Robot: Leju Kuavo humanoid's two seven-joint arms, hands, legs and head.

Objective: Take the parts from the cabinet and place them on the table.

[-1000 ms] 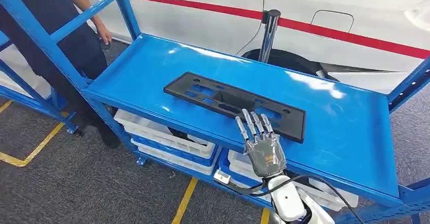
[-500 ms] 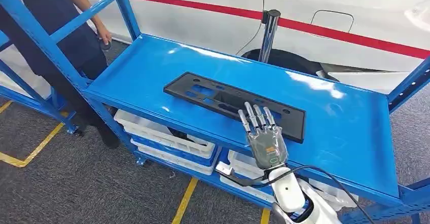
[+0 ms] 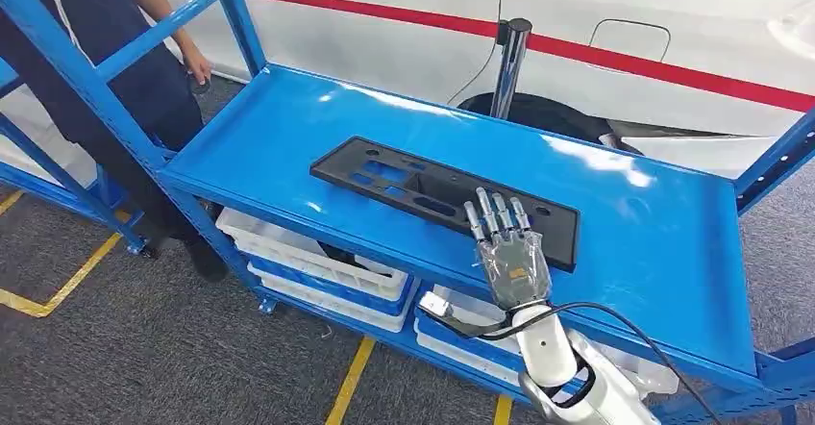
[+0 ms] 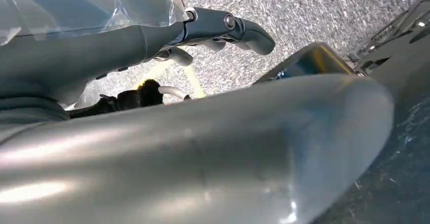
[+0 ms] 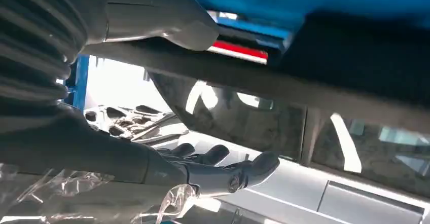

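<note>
A long black plastic part (image 3: 404, 180) with several cut-outs lies flat on the top shelf of the blue cabinet (image 3: 663, 242). My right hand (image 3: 507, 252) reaches up from below, palm down, fingers stretched out over the part's near edge toward its right end. It holds nothing. In the right wrist view the thumb (image 5: 167, 21) and the darker fingers (image 5: 228, 173) stand apart, with the dark part (image 5: 365, 51) ahead of them. My left hand (image 4: 223, 29) hangs beside my body over the grey floor, holding nothing.
A person (image 3: 144, 69) in dark clothes stands at the cabinet's left end, one hand near the shelf corner. White and blue bins (image 3: 308, 262) fill the lower shelf. A white car (image 3: 625, 31) and a chrome post (image 3: 507, 69) stand behind. Blue uprights (image 3: 77, 60) frame the shelf.
My right hand has moved forward and a little to the right, so its fingers now lie over the black part's near edge. The part has not moved.
</note>
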